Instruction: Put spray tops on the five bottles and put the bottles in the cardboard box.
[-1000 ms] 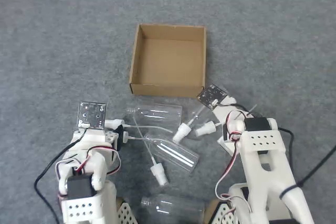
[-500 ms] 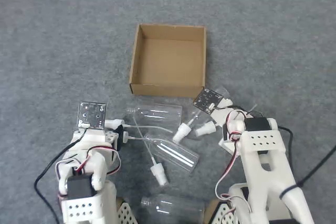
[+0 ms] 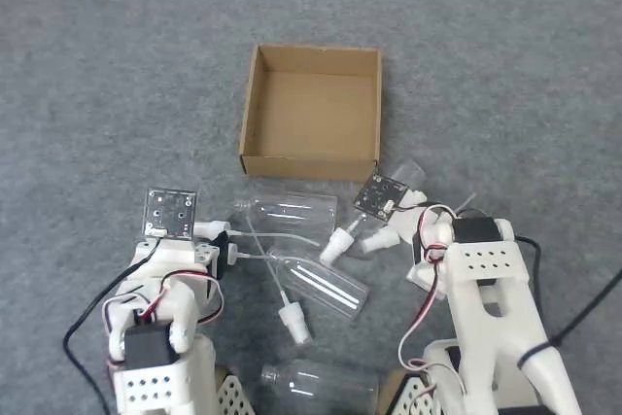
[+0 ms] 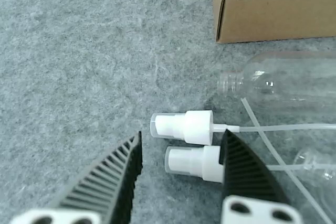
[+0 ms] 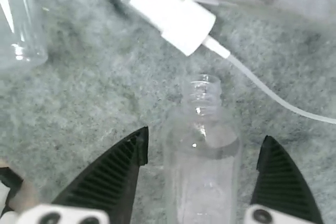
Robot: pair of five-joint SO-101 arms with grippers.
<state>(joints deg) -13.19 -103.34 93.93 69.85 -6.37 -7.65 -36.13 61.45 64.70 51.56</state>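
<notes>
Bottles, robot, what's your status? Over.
Left gripper open over two white plastic spray tops. Right gripper open astride uncapped clear plastic bottle. Another spray top lies near its neck.

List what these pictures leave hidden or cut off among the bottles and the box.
1. Uncapped bottle, right wrist view: its base is cut off by the picture's edge. In the high view the wrist board covers its middle.
2. Cardboard box, left wrist view: cut off by the edge, so most of its inside is unseen there.
3. Second bottle, left wrist view: its body runs off the edge.
</notes>
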